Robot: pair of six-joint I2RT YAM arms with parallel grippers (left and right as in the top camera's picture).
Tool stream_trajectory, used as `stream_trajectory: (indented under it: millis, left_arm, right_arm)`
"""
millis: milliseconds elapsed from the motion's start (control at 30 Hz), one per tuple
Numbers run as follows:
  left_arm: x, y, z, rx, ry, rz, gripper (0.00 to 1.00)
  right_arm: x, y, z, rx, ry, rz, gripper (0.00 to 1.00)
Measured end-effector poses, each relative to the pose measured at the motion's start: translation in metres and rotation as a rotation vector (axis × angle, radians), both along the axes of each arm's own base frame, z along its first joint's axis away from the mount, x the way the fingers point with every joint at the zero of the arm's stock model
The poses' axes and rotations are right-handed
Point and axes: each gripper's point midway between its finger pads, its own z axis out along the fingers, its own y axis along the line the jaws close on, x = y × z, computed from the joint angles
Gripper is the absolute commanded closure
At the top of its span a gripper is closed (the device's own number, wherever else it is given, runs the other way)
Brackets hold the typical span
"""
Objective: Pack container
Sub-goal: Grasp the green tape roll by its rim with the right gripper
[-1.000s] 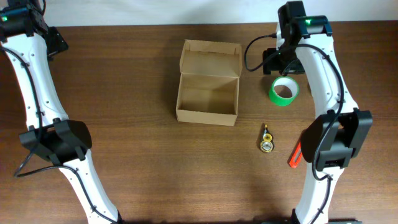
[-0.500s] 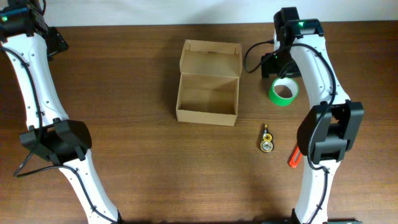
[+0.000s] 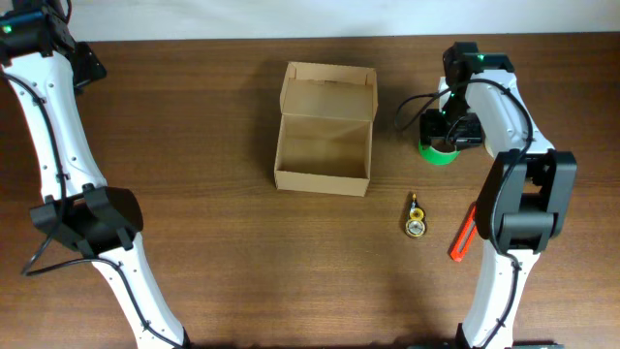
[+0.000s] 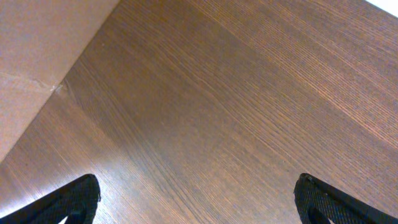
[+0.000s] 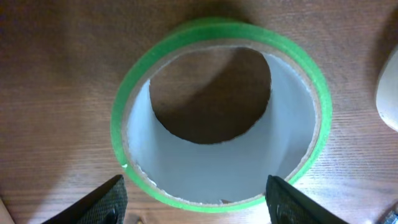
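- Presently, container [image 3: 322, 181]: rectangular tan cardboard box, matte and unmarked. Its hinged flap lid [image 3: 327, 92] is folded back on the far side. It sits mid-table, left of the tape roll and apart from it.
- Table [image 3: 213, 145]: dark brown wood with fine straight grain.
- Green tape roll [image 5: 224, 31]: flat-lying ring with a glossy green outside and a pale inner wall.
- Right gripper [image 5: 199, 200]: black textured fingertips spread wide over the roll's near rim, clasping nothing; contact cannot be told.
- Left gripper [image 4: 199, 199]: released, jaws wide over bare wood at the far-left corner.
- Small round yellow item [image 3: 415, 225] and orange-red stick [image 3: 462, 233]: beside the right arm.
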Motion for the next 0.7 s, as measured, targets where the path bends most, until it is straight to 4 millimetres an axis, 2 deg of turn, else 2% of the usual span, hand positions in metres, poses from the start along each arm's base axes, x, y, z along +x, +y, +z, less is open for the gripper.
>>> stream_trajectory:
  millis: [300,400,600,667,700]
  left_arm:
    - [0.0,0.0,0.0,0.0,0.0,0.0,0.0]
    - [0.0,0.0,0.0,0.0,-0.001,0.0,0.0]
    - [0.0,0.0,0.0,0.0,0.0,0.0,0.0]
    - [0.0,0.0,0.0,0.0,0.0,0.0,0.0]
    - [0.0,0.0,0.0,0.0,0.0,0.0,0.0]
  right_arm:
    - [0.001,0.002,0.0,0.008,-0.012,0.016,0.28]
    - [0.008,0.011,-0.003,0.058,-0.036,0.036,0.28]
    - [0.004,0.019,-0.007,0.102,-0.023,0.046,0.28]
    - [0.004,0.02,-0.007,0.107,-0.025,0.047,0.3]
    - [0.004,0.02,-0.007,0.108,-0.025,0.047,0.35]
